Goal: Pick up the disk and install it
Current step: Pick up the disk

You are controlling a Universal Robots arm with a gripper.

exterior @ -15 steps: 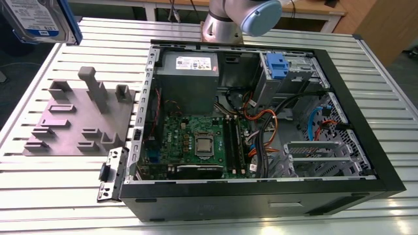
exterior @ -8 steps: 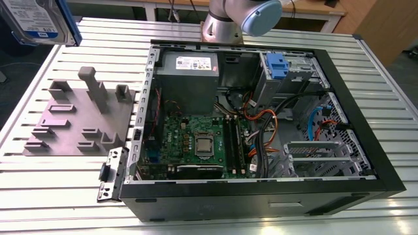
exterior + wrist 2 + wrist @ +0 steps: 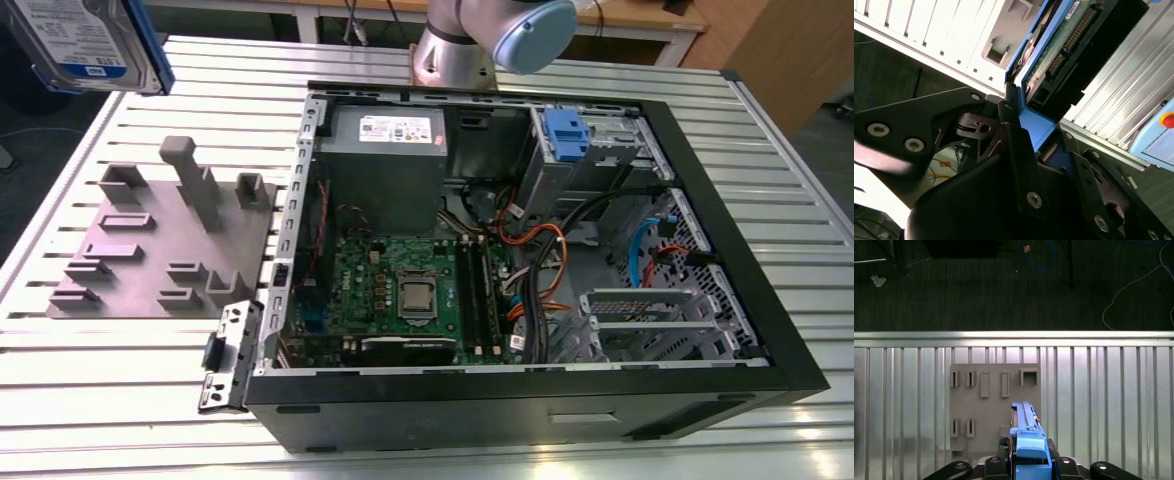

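The jaws stand narrow, clamped on the blue tab end of the disk [image 3: 1064, 45]. In both wrist views the gripper [image 3: 1030, 460] has its black fingers [image 3: 1013, 131] pressed against either side of the blue plastic. The disk's long axis runs straight out from the jaws, in line with the fingers. The first wrist view shows it edge-on, one blue rail uppermost. The second wrist view shows its green circuit side and connector pins.

The disk is off the table [image 3: 107, 370], carried in the air. In the exterior view it hangs in the upper corner on that view's left, label side showing. In the first wrist view it sits over the grey fixture [image 3: 994, 400], whose slots and posts lie beyond it.

The coming move turns on one relation: the open case [image 3: 787, 330] lies toward the exterior view's right of the held disk, well apart from it. The arm [image 3: 481, 40] is mounted just behind the case.

The case lies on its side, open at the top. It holds a power supply [image 3: 387, 130], a green board [image 3: 400, 290], loose cables [image 3: 534, 240] and a grey cage [image 3: 601, 150] with a blue latch [image 3: 567, 135] near the far corner. Whether that cage already holds a drive I cannot tell.
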